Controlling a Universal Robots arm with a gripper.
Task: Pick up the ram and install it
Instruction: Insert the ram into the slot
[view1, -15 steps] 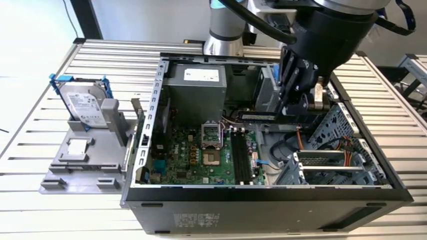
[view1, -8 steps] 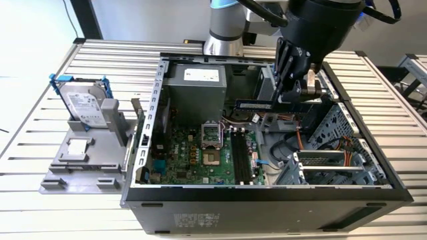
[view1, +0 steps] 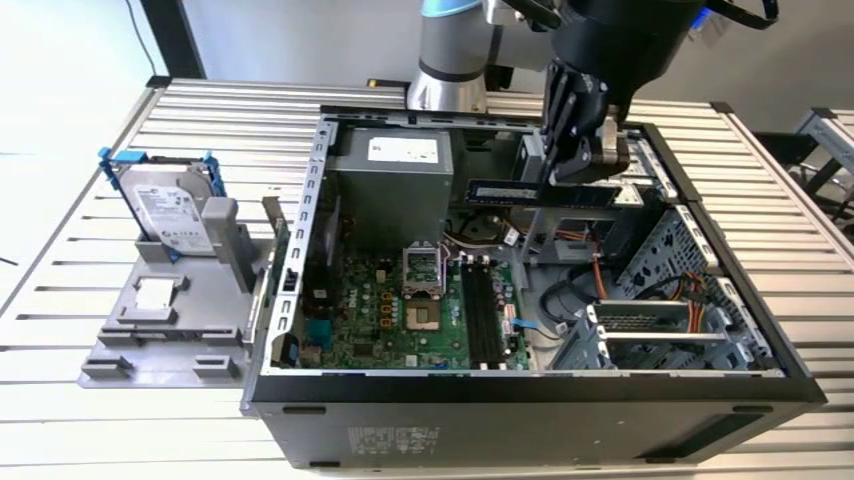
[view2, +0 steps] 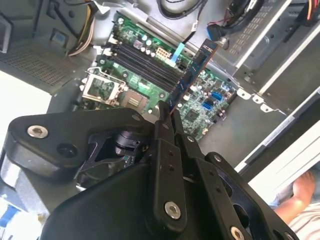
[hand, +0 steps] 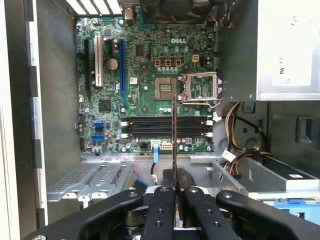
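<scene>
My gripper (view1: 587, 178) is shut on the ram (view1: 534, 193), a thin dark stick with a whitish label. It hangs level above the open computer case, over the back half and well above the board. In the second wrist view the ram (view2: 192, 75) juts out from between my fingers (view2: 165, 125) toward the motherboard. The first wrist view has the ram (hand: 175, 135) edge-on, rising from my gripper (hand: 176, 192) and crossing the long black memory slots (hand: 165, 127). Those slots (view1: 481, 315) lie on the green motherboard (view1: 374, 320) below, and they look empty.
A silver hard drive in a blue frame (view1: 167, 205) stands on a grey holder at the exterior view's left, with a small square chip (view1: 156, 292) in front. Inside the case are the power supply (view1: 394, 170), CPU socket (view1: 424, 290), cables and a drive cage (view1: 667, 320). A person's arm (view2: 300, 200) is beside the case.
</scene>
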